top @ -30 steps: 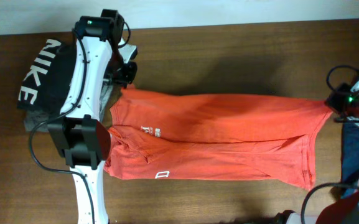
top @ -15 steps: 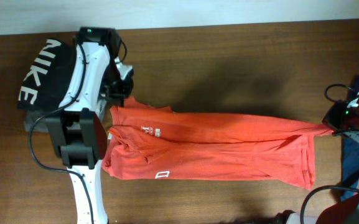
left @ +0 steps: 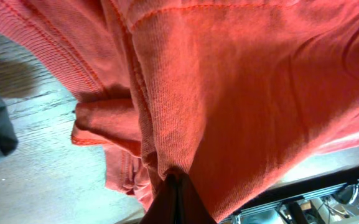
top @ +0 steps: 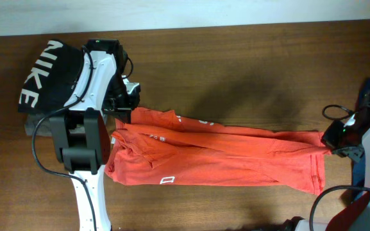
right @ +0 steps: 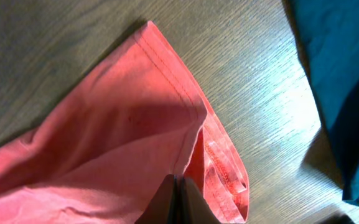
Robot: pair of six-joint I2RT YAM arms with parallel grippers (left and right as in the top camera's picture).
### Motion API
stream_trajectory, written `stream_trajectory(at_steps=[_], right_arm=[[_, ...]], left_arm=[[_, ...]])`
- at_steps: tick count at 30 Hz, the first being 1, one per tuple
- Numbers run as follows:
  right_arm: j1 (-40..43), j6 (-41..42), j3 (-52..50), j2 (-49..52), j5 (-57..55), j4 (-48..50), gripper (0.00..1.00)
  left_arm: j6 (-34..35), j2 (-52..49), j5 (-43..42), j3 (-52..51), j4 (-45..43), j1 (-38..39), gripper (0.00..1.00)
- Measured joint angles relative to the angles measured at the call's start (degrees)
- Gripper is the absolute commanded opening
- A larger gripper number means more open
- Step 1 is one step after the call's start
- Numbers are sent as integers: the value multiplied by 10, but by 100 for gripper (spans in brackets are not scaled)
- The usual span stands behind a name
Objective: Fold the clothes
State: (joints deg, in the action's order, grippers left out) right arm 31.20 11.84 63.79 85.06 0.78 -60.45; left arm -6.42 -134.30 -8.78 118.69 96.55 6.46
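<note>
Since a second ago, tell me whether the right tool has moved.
Yes. The right tool, shut on the red-orange T-shirt, has moved away from the table's far edge, toward the near side.

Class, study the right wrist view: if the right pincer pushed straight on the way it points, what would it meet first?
The orange T-shirt: the right pincer is shut on its edge, so cloth lies directly ahead. Beyond it, probably the wooden table, though depth is unclear.

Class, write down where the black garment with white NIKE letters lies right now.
In the overhead view the black NIKE garment lies near the upper-left corner of the table, partly under the left arm, up-left of the red-orange T-shirt.
</note>
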Motion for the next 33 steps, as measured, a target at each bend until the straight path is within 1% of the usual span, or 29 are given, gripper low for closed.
stream_trajectory(at_steps=[5, 7, 8, 9, 10, 11, 12, 13, 14, 18, 19, 23, 24, 31, 32, 33], right_arm=[[0, 2, -1, 0, -5, 0, 10], [0, 2, -1, 0, -6, 0, 16], [0, 1, -1, 0, -7, -1, 19], [0, 4, -1, 0, -7, 0, 22], [0, 3, -1, 0, -8, -1, 34], [0, 4, -1, 0, -8, -1, 43], [0, 6, -1, 0, -9, -1, 54], [0, 7, -1, 0, -9, -1, 64], [0, 9, -1, 0, -9, -1, 67], [1, 14, -1, 0, -4, 6, 70], [1, 14, -1, 0, -3, 9, 72], [22, 12, 0, 19, 3, 19, 79], [33, 2, 0, 33, 11, 20, 79], [80, -62, -1, 141, 63, 26, 79], [85, -71, -1, 155, 69, 30, 78], [90, -81, -1, 173, 78, 31, 72]], left_arm=[[0, 2, -5, -30, 0, 0, 3], [0, 5, -5, -53, -1, 0, 5], [0, 6, -5, -63, 0, 0, 8], [-1, 7, -5, -73, 0, 0, 16], [-2, 7, -5, -78, 1, 0, 22], [0, 7, -6, -82, 1, 0, 27], [1, 7, -8, -85, 1, 0, 38], [1, 7, -9, -87, 0, 0, 43], [0, 8, -9, -87, -1, 0, 45], [2, 10, -9, -81, -3, -1, 45], [2, 10, -9, -75, -3, -2, 45], [2, 10, -9, -19, 0, -7, 46], [2, 11, -9, -2, 0, -8, 46], [2, 17, -9, 80, -2, -9, 49], [2, 18, -9, 87, -2, -9, 49], [2, 18, -10, 94, -3, -9, 49]])
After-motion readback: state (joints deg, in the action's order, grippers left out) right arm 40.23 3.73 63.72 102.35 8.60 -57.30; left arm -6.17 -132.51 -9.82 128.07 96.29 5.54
